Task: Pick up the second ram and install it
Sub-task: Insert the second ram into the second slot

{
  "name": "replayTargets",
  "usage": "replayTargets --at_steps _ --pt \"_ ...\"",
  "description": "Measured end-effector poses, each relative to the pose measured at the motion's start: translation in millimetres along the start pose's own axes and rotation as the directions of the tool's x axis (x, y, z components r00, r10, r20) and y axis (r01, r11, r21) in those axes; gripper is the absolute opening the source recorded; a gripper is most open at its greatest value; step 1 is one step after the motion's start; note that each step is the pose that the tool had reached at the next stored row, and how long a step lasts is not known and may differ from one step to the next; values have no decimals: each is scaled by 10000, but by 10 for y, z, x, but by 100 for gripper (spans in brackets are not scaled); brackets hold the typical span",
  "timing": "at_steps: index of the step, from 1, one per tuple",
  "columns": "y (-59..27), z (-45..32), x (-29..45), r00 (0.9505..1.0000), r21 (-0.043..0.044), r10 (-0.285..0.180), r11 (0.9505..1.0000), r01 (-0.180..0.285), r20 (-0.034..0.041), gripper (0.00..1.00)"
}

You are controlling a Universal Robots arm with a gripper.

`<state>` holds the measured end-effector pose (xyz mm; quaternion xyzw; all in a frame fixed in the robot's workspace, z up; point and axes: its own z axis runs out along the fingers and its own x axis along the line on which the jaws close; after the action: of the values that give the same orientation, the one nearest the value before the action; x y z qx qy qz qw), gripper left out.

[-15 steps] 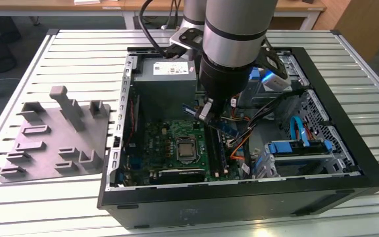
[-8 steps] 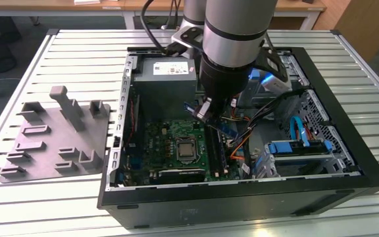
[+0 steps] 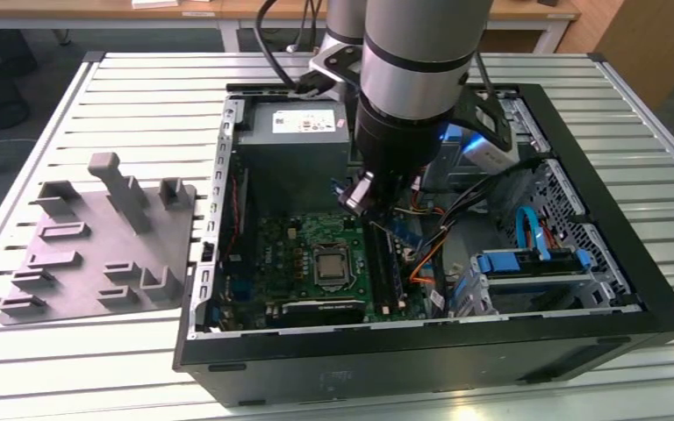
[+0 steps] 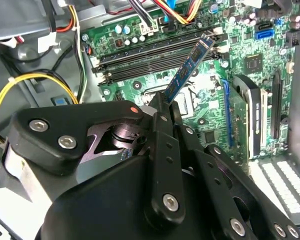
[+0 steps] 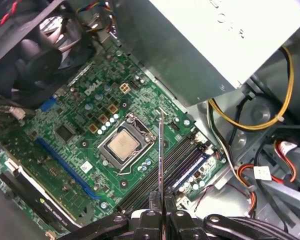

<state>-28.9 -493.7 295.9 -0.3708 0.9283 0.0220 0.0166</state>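
Note:
My gripper point(image 3: 367, 200) reaches down into the open computer case point(image 3: 618, 263) and is shut on the second ram point(image 4: 190, 67), a thin blue stick with black chips. In the first wrist view the ram point(image 5: 161, 150) shows edge-on, held between the fingers point(image 5: 152, 202). It hangs above the motherboard point(image 3: 302, 263), between the processor socket point(image 5: 124, 142) and the long black memory slots point(image 5: 182, 167). Seen in the second wrist view, the stick's far end lies over the slots point(image 4: 150, 55), tilted across them and apart from them.
The grey power supply point(image 3: 290, 132) stands close behind the arm. Yellow and red cables point(image 5: 285, 100) run beside the slots. A drive cage with blue parts point(image 3: 525, 263) lies on the exterior view's right. The grey moulded holder plate point(image 3: 91, 254) sits outside the case on the slatted table point(image 3: 32, 132).

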Motion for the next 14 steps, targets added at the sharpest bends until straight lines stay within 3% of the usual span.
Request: replayTargets --at_steps 8,14 --pt "0 0 0 9955 44 945 9955 -945 29 14" --pt "0 0 0 9857 76 1683 9857 -1683 54 14"
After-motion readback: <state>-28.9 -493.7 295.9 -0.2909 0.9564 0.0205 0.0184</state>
